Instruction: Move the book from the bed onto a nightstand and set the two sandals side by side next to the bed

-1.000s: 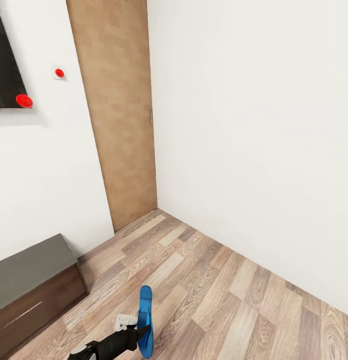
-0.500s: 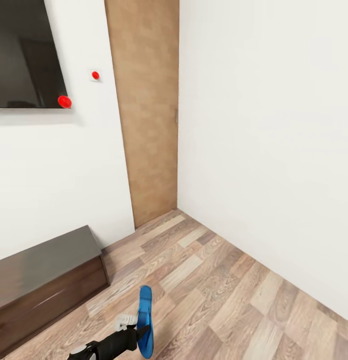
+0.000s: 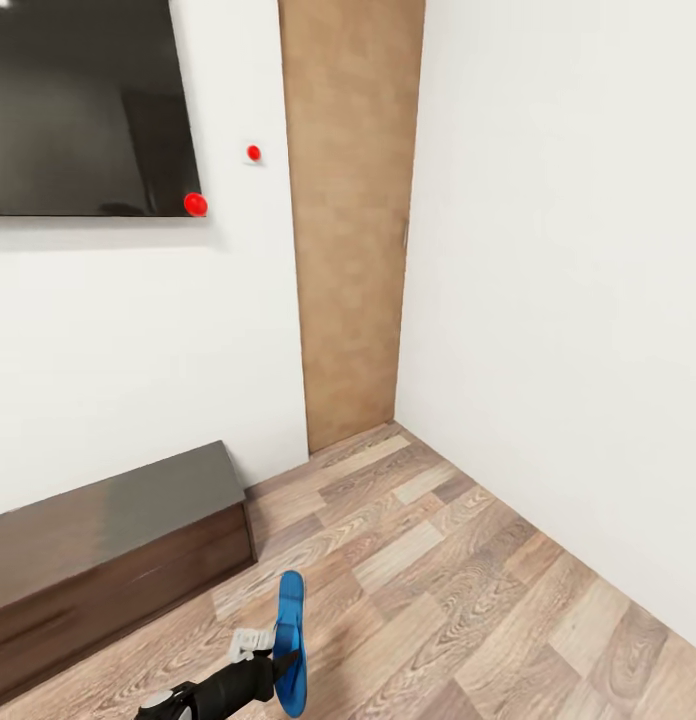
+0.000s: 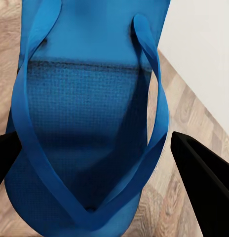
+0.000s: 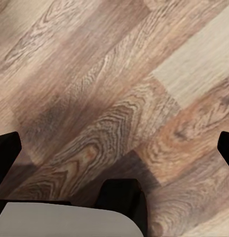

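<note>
Turning left since 1 s ago: door (image 3: pixel 353 220) and low cabinet (image 3: pixel 108 550) sliding rightward in view. Left gripper (image 3: pixel 278 665) pinching 1 blue sandal (image 3: pixel 290 640) upright above floor (image 3: pixel 468 600). Right fingers spread, empty. Presumably heading bedward.

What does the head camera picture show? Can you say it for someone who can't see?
The robot's left gripper holds a blue sandal on edge above a wood-plank floor. Behind are white walls, a tan door, a dark screen and a long low brown cabinet.
</note>
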Motion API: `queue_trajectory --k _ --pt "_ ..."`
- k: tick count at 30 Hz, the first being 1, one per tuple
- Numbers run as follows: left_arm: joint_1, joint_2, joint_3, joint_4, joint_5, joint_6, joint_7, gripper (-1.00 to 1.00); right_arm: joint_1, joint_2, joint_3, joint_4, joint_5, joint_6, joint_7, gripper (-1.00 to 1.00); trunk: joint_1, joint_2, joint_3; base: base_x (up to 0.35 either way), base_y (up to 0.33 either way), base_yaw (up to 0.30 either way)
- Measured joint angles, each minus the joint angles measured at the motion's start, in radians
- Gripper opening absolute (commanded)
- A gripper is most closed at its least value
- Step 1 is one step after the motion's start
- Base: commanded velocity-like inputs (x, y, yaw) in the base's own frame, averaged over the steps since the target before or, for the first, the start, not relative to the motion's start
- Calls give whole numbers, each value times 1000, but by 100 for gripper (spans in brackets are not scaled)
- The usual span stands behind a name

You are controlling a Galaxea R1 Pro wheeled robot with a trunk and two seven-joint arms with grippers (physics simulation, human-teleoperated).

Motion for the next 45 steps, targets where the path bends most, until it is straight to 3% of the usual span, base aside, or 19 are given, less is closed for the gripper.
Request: queue_trajectory --k 22,32,45 --pt "0 -1 0 0 0 0 0 -100 0 1 0 0 3 0 0 100 0 0 0 0 0 293" --pt "0 0 0 0 0 1 0 -100 0 1 0 0 3 0 0 100 0 0 0 200 0 293" --pt "0 0 0 0 0 0 0 -100 0 1 0 0 3 0 0 100 0 0 0 21 0 293"
